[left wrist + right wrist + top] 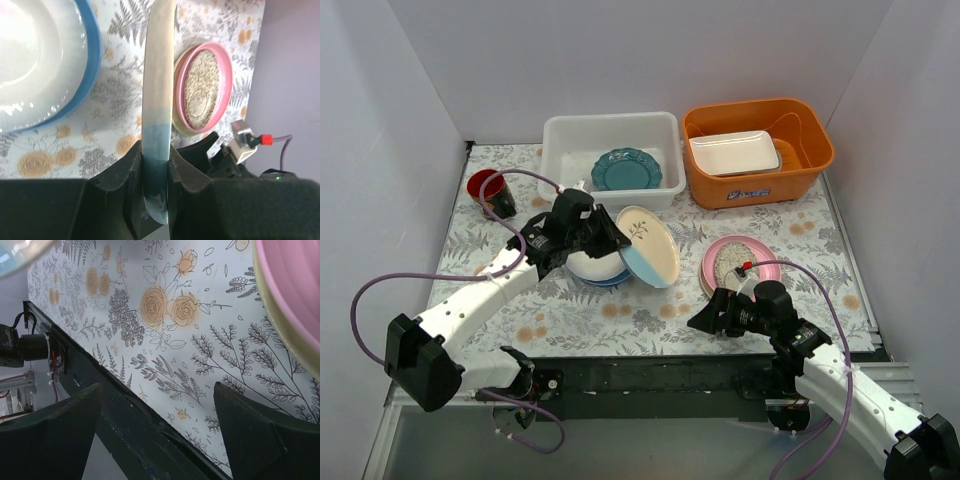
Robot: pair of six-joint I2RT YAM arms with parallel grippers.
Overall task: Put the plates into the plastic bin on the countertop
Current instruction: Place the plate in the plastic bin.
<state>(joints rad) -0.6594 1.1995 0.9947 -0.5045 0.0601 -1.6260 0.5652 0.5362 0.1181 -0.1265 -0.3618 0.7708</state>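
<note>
My left gripper (603,232) is shut on the rim of a cream leaf-patterned plate (648,246) with a light blue part, held tilted on edge above the cloth; in the left wrist view the plate (158,90) stands edge-on between my jaws (156,170). Under it lies a stack with a white plate on a blue plate (598,270), also in the left wrist view (35,60). A teal scalloped plate (626,169) lies in the white plastic bin (560,140). A speckled oval plate on a pink plate (740,262) lies at the right. My right gripper (705,317) is open and empty beside it.
An orange tub (810,150) holding a white rectangular tray (734,152) stands at the back right. A red cup (490,192) stands at the back left. The table's dark front edge (125,435) runs under my right gripper. White walls enclose the space.
</note>
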